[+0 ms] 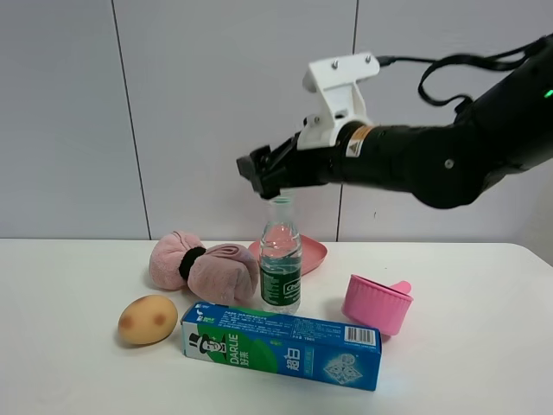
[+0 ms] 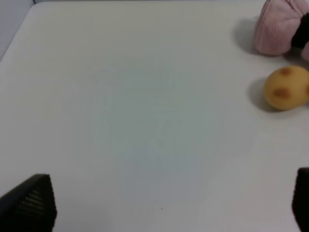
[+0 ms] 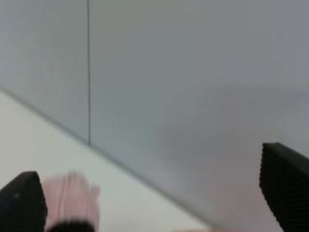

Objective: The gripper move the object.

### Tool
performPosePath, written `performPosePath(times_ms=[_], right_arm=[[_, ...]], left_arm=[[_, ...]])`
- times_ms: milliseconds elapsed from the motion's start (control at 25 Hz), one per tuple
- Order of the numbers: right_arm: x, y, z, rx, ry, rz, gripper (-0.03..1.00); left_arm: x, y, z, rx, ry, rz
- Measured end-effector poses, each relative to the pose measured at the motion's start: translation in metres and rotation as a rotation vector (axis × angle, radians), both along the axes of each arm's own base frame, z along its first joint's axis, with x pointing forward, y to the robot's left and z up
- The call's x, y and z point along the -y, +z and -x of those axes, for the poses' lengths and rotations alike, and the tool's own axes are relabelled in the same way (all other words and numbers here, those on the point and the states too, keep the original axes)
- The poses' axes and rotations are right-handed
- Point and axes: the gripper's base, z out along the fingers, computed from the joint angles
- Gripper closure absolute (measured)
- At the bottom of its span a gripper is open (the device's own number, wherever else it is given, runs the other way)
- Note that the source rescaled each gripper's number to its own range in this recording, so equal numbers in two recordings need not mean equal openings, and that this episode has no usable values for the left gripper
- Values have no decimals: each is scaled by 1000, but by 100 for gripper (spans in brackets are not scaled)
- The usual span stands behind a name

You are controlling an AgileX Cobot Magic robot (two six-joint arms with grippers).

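Just behind the Darlie toothpaste box (image 1: 281, 346), the clear water bottle (image 1: 281, 268) stands upright on the white surface (image 1: 69, 363), between a pink rolled towel (image 1: 207, 268) and a pink cup (image 1: 376, 304). Above its cap hovers the right hand (image 1: 259, 175), fingers apart, holding nothing.

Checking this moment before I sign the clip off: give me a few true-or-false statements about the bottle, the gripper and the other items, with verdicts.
1. The water bottle stands upright on the table. True.
2. The right gripper is clamped around the bottle's body. False: it hangs near the bottle's top, open, with nothing between its fingers.
3. The toothpaste box lies in front of the bottle. True.
4. The pink cup sits left of the bottle in the exterior view. False: it is on the bottle's right.
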Motion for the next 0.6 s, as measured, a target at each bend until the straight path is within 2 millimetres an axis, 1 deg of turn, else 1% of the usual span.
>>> performPosePath(times_ms=[120,280,400,600], right_arm=[[8,39,12,75,-1,-47,23],[20,79,31,116,-7,-68,23],[29,98,43,102,-14,-54,23],[43,110,63,-13,-31,37,23]], left_arm=[[0,0,0,0,0,0],[0,0,0,0,0,0],[0,0,0,0,0,0],[0,0,0,0,0,0]])
